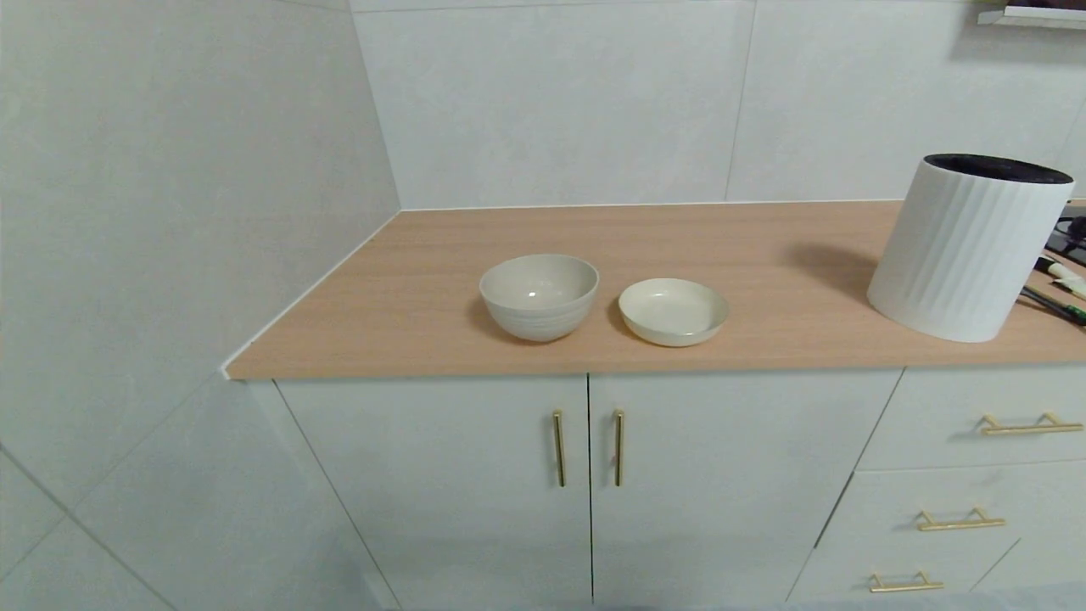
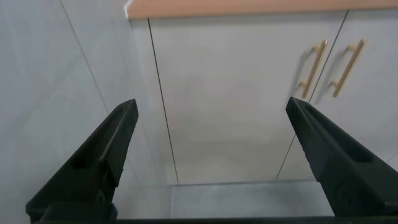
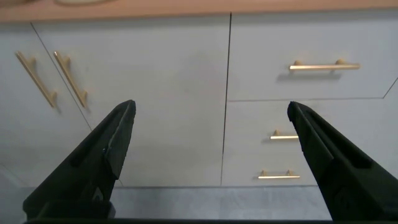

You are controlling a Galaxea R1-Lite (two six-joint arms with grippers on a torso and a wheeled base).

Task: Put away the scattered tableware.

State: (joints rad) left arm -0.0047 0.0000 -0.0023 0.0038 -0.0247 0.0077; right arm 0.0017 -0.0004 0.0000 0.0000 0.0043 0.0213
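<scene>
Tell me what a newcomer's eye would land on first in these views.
Two pale dishes sit close together on the wooden countertop: a deep bowl on the left, a shallow dish right of it, not touching. Farther right stands a tall white ribbed canister with a dark inside. The left gripper and right gripper hang open before the white cupboard doors.

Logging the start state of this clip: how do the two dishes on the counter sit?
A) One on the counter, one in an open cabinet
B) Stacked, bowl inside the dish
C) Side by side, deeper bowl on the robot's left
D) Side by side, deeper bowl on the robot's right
C: the deep bowl stands upright on the countertop to the left of the shallow dish, with a narrow gap between them.
</scene>
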